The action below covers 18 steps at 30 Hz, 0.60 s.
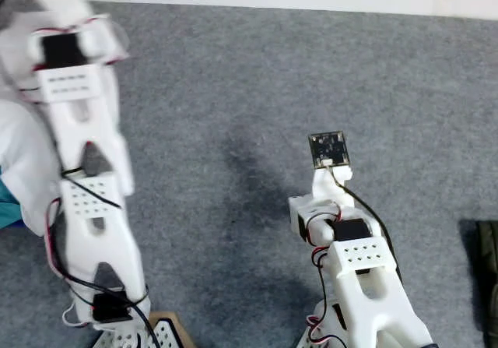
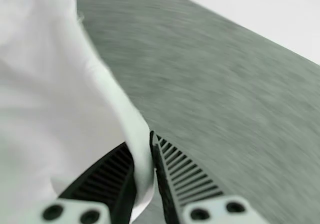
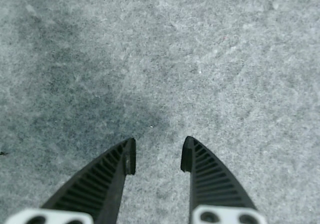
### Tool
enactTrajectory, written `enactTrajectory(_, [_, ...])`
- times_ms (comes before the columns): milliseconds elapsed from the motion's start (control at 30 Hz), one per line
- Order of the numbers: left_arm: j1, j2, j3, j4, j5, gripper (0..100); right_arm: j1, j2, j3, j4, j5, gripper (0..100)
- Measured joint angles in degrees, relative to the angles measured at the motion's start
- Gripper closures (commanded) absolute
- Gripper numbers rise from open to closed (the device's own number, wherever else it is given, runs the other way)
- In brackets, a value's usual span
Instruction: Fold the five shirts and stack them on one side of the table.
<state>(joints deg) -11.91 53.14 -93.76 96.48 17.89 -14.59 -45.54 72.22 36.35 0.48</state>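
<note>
Judging by how things lie, the folding is far from done. The left end effector (image 2: 150, 141) pinches a hem of a white shirt (image 2: 50, 108), bunched by the desk's (image 1: 257, 91) left edge. The right end effector (image 3: 157, 156) hangs spread above bare desk. A dark cloth (image 1: 489, 274) at the right edge may be another shirt.

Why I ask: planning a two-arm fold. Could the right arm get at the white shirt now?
Probably not easily: the left arm stands between the open right gripper and the white shirt, pinched in the left gripper.
</note>
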Motion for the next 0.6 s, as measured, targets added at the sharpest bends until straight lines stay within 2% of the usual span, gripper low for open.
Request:
enactTrajectory(200, [17.49,-1.58,0.00,2.37,0.00,99,0.00,0.00,0.00,0.00,0.00,83.6])
enactTrajectory(433, [37.19,0.09,0.35,2.55,-0.09,99,4.22,0.00,0.00,0.00,0.00,83.6])
enactTrajectory(533, [40.35,3.96,0.35,2.73,-0.09,98,4.22,0.00,0.00,0.00,0.00,83.6])
enactTrajectory(600, [40.18,5.89,0.35,3.43,-0.62,91,4.13,0.00,0.00,0.00,0.00,83.6])
